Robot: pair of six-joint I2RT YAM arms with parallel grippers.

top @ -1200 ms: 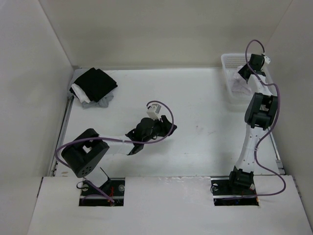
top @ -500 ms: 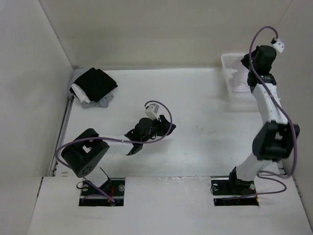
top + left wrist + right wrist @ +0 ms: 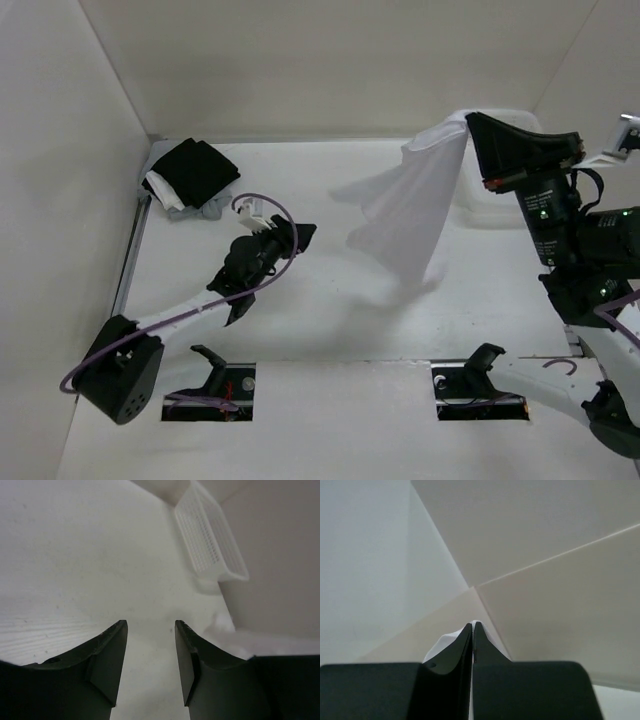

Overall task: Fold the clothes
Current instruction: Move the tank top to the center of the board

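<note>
From above, the right gripper (image 3: 469, 120) is raised high, just in front of the white basket (image 3: 485, 208), its fingers pinched together on one top edge of the white garment (image 3: 405, 205). The garment hangs from that pinch in a loose, slanting sheet, spreading leftward and nearer from the basket. Its lowest point dangles over the counter (image 3: 340, 320), where it throws a soft shadow. The left gripper (image 3: 303, 238) is well to the left of the basket, low over the counter, with its fingers apart and nothing between them. It is clear of the garment. Farther left again, in the far corner opposite the basket, lies the black, white and grey clothes pile (image 3: 190, 175).

In the left wrist view, the left gripper (image 3: 150, 630) shows two dark fingers standing apart, with only bare counter (image 3: 75, 555) between them. The basket (image 3: 212, 535) sits ahead and to the right, against the wall. A pale fold (image 3: 240, 639) below the basket, just above the right-hand finger, may be the hanging garment, though the view is too poor to be sure.

In the right wrist view, the right gripper (image 3: 472, 626) has its fingers pressed flat together. A sliver of the garment (image 3: 445, 642) peeks out on either side of the tips, clamped between them, with only bare walls beyond.
</note>
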